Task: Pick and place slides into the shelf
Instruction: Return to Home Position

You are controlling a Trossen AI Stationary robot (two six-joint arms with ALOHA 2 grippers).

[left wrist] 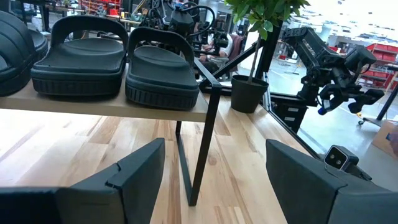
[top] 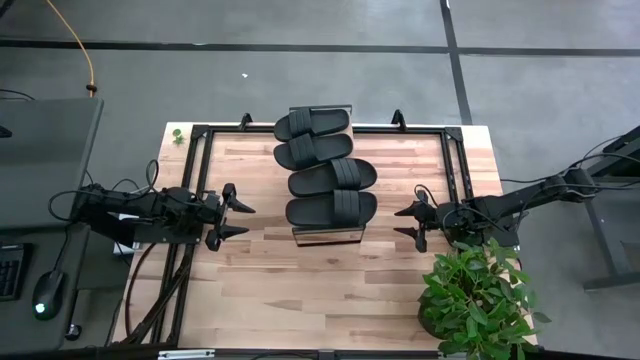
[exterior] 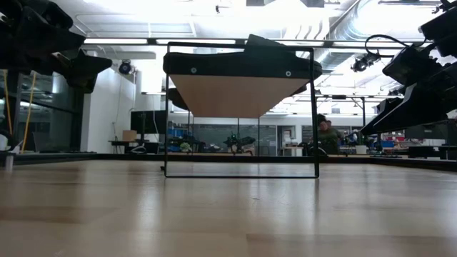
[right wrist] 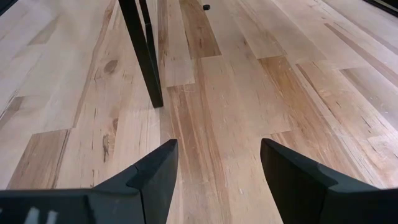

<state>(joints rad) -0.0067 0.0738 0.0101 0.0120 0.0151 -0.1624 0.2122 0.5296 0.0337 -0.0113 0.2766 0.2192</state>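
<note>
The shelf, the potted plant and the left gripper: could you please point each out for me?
shelf [top: 327, 234], high view, bare plank end.
potted plant [top: 475, 295], high view, its leaves.
left gripper [top: 249, 220], high view, midway between open fingertips.

**LOCATION TYPE: ROBOTICS LABORATORY / WORKSHOP**

Floor: grey concrete floor [top: 300, 75] marked with black tape lines [top: 455, 60].
Overhead: exposed ducts [exterior: 343, 32] and strip lights [exterior: 121, 41].
Beyond the table [top: 300, 290]: glass partitions [exterior: 214, 132], red racks [left wrist: 373, 53], one seated person [exterior: 325, 135].
At 9 o'clock of the table: side desk [top: 50, 150] carrying keyboard [top: 8, 272] and mouse [top: 44, 303].
</note>
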